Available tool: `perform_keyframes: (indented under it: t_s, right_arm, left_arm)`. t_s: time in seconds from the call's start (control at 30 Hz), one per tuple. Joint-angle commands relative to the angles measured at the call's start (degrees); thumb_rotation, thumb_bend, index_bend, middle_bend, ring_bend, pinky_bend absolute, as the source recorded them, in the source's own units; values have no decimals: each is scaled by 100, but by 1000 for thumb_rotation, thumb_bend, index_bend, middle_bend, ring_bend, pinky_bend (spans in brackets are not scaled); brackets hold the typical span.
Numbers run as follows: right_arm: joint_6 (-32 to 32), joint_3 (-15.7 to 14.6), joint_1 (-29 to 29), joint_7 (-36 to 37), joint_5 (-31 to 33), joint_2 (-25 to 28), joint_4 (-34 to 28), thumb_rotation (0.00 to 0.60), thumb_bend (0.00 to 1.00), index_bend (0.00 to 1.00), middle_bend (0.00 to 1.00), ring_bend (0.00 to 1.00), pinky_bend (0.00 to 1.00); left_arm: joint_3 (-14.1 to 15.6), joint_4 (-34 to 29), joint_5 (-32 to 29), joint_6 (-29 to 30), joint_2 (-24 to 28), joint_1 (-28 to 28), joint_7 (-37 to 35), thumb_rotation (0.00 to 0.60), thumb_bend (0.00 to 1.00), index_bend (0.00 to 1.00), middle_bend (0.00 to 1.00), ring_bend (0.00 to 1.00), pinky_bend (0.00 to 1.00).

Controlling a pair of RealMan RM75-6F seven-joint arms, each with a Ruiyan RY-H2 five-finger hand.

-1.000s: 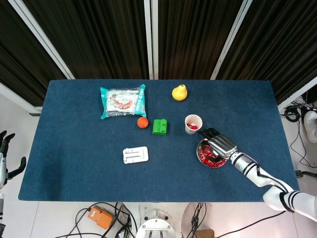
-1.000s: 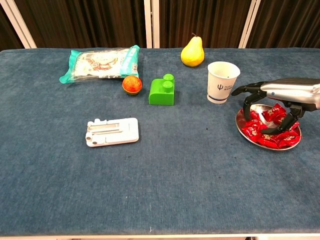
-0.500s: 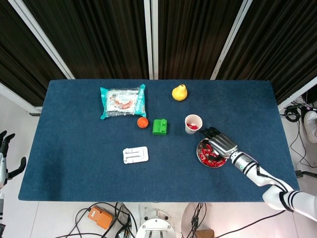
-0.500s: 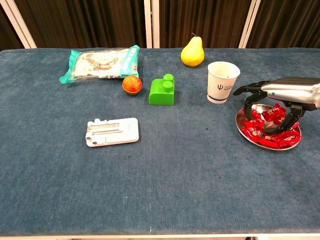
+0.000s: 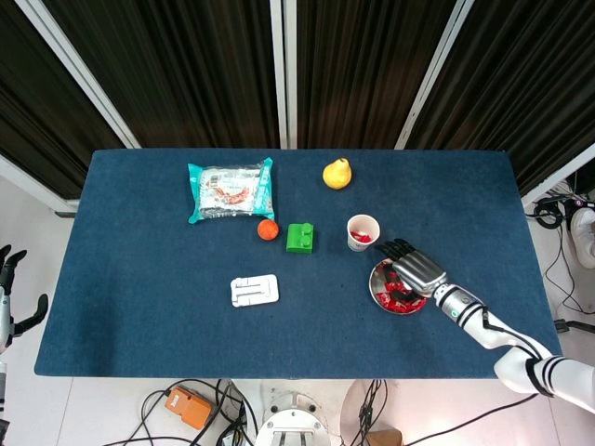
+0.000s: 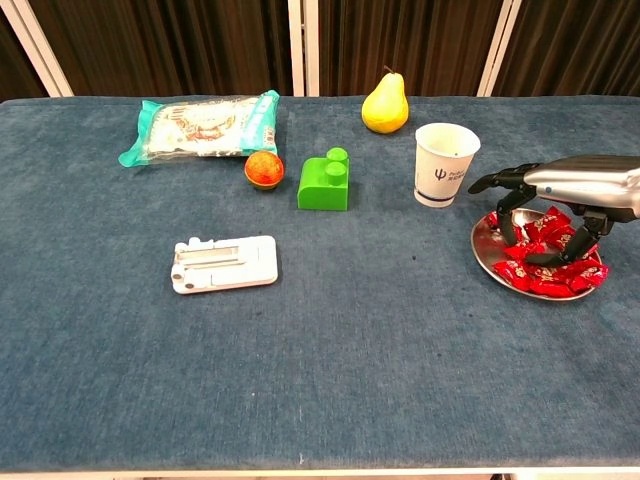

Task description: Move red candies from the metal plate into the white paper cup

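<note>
Dark curtains behind, blue cloth-covered bench (image 5: pixel 167 307) below. Right hand (image 5: pixel 416 270) reaching in from the bench's near right side, poised palm-down over the metal plate (image 6: pixel 486 250), fingers (image 6: pixel 510 194) curled down among the red candies (image 6: pixel 545 270) heaped there. Fingertips in touch with the pile; cannot tell whether a candy is actually pinched. White paper cup (image 6: pixel 445 163) upright just beyond the fingertips, apart from the plate's rim, something red visible inside it in the head view. Yellow pear (image 6: pixel 384 103) farther off beyond the cup. Green block (image 6: pixel 325 182) well away on the fingertip side past the cup, small orange ball (image 6: pixel 264 169) just beside that block, sealed snack bag (image 6: pixel 200 125) farther out still in the same direction. Flat white holder (image 6: pixel 223 263) lying alone, well apart from the hand, toward the bench's near edge. Left hand (image 5: pixel 13 288) off the bench entirely, far from the right one, hanging beside the bench's edge with fingers spread and nothing held.
</note>
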Motion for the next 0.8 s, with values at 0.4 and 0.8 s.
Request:
perform_keyframes:
  t_s: [0.4,0.8]
  right_arm:
    - [646,203,-146,153,-27,476,-526,600,579,611,93,0,0]
    - [921,705,-45,131,180,875,-787,600,580,610,93,0,0]
  left_arm:
    - [2,3,12,3,-11,-5,17,600,346,114,0,0,0]
    - [17,-3,57,23,-30,-5,42,600,346,114,0,0,0]
